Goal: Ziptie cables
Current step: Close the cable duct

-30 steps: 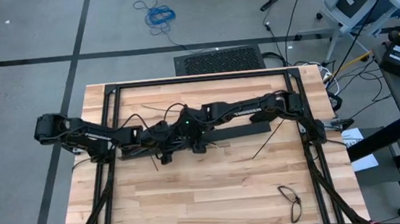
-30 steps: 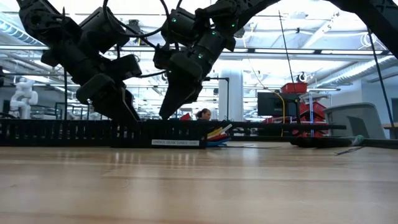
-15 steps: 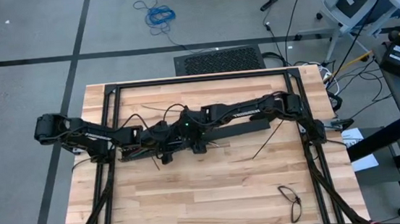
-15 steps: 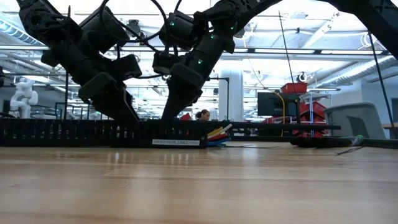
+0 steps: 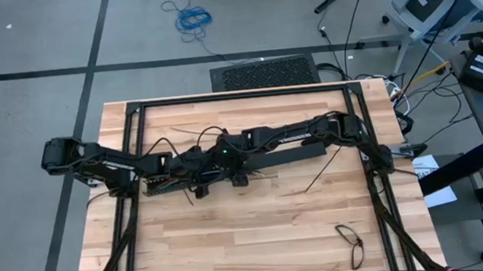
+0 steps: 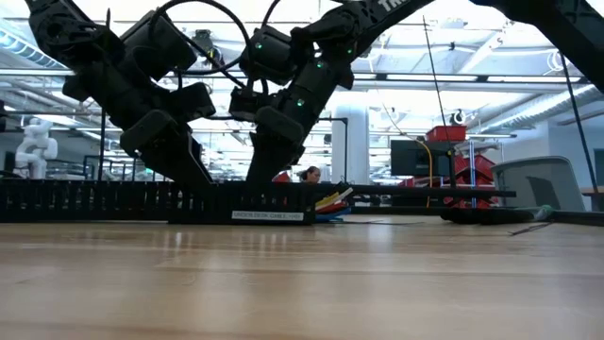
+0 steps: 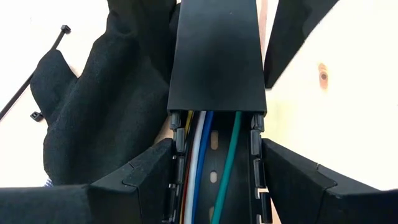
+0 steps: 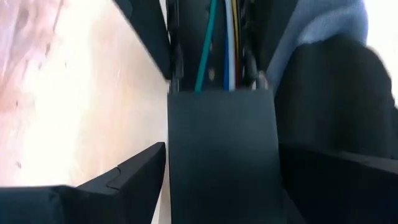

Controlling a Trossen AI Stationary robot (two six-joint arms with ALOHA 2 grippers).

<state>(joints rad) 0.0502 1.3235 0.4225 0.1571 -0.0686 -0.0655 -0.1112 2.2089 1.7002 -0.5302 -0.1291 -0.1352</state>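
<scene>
A long black slotted bar (image 5: 270,159) lies across the middle of the table. The cables (image 7: 202,168), green, blue, white, yellow and red, run along its open channel and pass under a smooth black cover (image 7: 217,56). My left gripper (image 7: 214,177) is shut on the bar just short of the cover's end; it shows in the high view (image 5: 194,173) and in the low view (image 6: 193,178). My right gripper (image 8: 221,168) faces it, open, one finger on each side of the cover (image 8: 221,149) without plainly touching it. My left gripper pinches the bar's two slotted side walls (image 7: 178,155) between its fingers, at the uncovered stretch just before the cover. The fingers slant down from the table's left and lie across the bar. The bar rests flat on the table.
Thin straight black strips lie on the wood right of centre (image 5: 320,177), and another lies beside the bar (image 7: 37,74). A small dark looped thing (image 5: 351,238) sits near the front right corner. A black frame (image 5: 135,118) borders the table. Bare wood fills the near half.
My right gripper has sunk a little toward the bar, so its fingers now reach down on either side of the cover. My left gripper and the bar have stayed where they were.
</scene>
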